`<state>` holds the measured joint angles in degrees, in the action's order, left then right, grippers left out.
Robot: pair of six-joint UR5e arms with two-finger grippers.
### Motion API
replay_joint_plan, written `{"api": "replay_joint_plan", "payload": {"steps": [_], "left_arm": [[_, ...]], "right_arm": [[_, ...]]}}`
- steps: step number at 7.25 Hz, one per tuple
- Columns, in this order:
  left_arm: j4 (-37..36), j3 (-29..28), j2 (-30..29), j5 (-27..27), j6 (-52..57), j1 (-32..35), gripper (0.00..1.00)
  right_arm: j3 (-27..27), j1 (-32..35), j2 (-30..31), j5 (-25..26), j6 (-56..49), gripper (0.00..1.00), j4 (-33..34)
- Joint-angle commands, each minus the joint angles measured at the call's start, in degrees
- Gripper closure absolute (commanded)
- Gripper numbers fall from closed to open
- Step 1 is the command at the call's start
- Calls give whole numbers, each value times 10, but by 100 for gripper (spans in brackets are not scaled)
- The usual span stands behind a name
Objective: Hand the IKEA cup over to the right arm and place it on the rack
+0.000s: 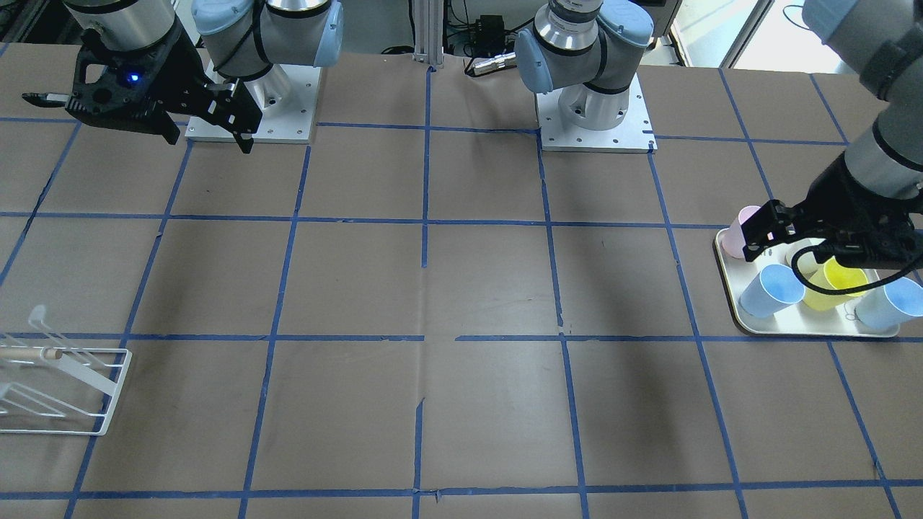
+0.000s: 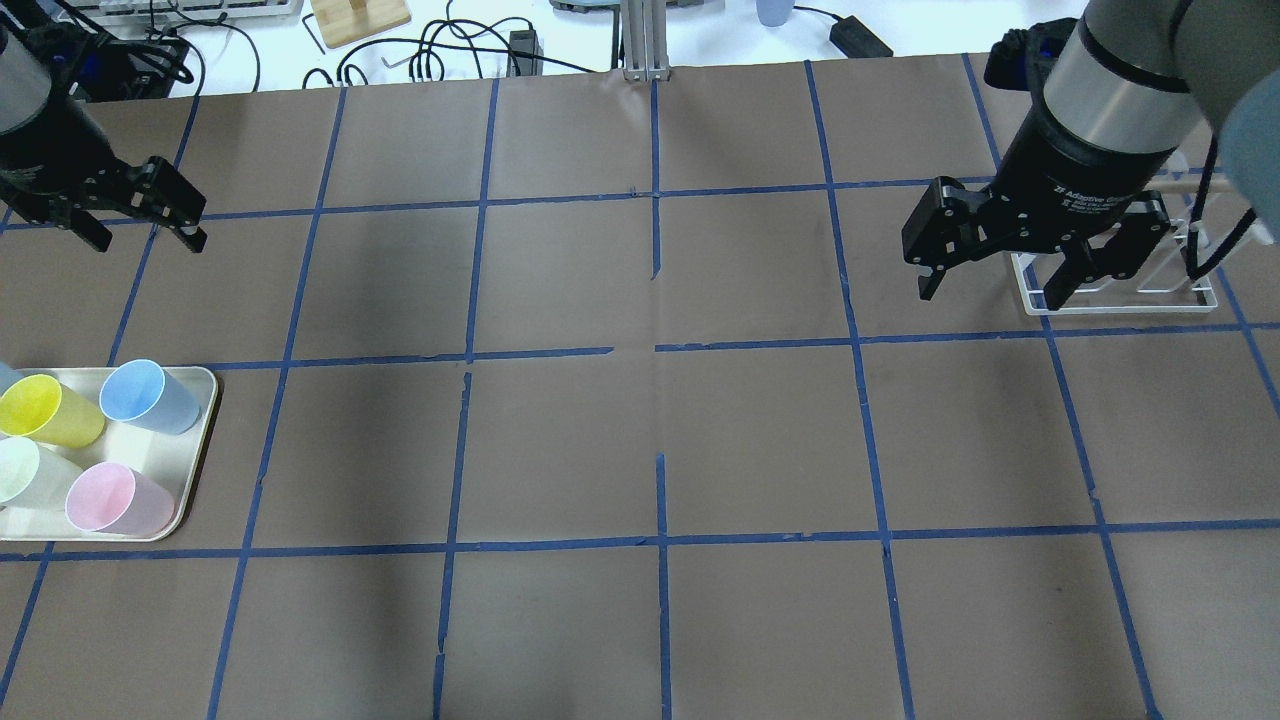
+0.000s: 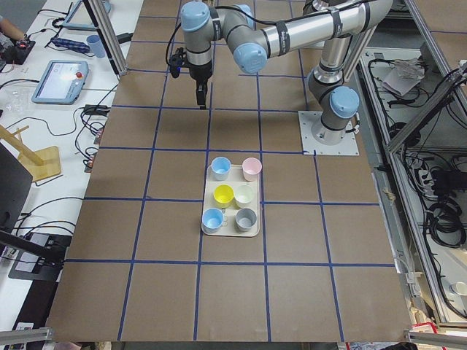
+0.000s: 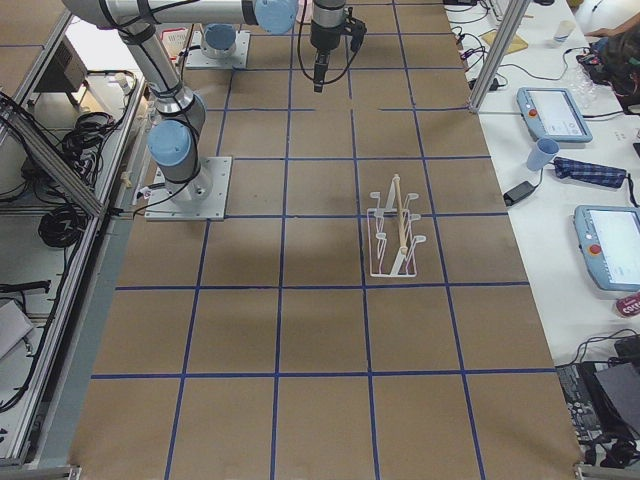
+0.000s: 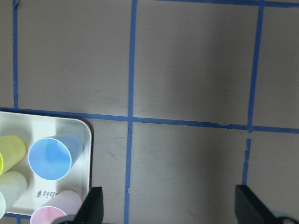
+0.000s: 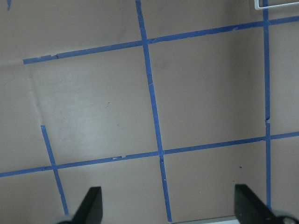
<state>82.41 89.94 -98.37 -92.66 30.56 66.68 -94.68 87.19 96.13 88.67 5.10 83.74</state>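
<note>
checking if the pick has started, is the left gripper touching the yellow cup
Apart. In the overhead view the left gripper hangs open over bare table, well clear of the yellow cup on the tray.

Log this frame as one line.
stage: pre-grasp | left tool: open, empty, aloft beside tray | IKEA cup: in tray, untouched | right tool: open, empty, aloft | rack: no cup

The right gripper body carries white lettering "Adaptive Gr…", the rest hidden; the tray mark is too blurred to read
</note>
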Motion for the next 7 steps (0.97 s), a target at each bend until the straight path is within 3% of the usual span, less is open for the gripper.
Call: {"api": "replay_joint_plan", "payload": {"steps": [1,3,4,5,7], "left_arm": [[-39,2,-28,-2,206,-82,0],[-55,-2,-58,1,337,-169,0],[-68,-3,-75,1,373,-197,0],[-109,0,-94,2,424,-212,0],[-130,1,-125,5,475,-236,7]], "right_arm": [[0,0,-1,-3,0,0,7],[1,-1,4,-3,3,0,29],[3,-1,4,-25,-1,0,34],[6,-2,-1,-146,-4,0,50],[2,-8,-8,-342,3,0,93]]}}
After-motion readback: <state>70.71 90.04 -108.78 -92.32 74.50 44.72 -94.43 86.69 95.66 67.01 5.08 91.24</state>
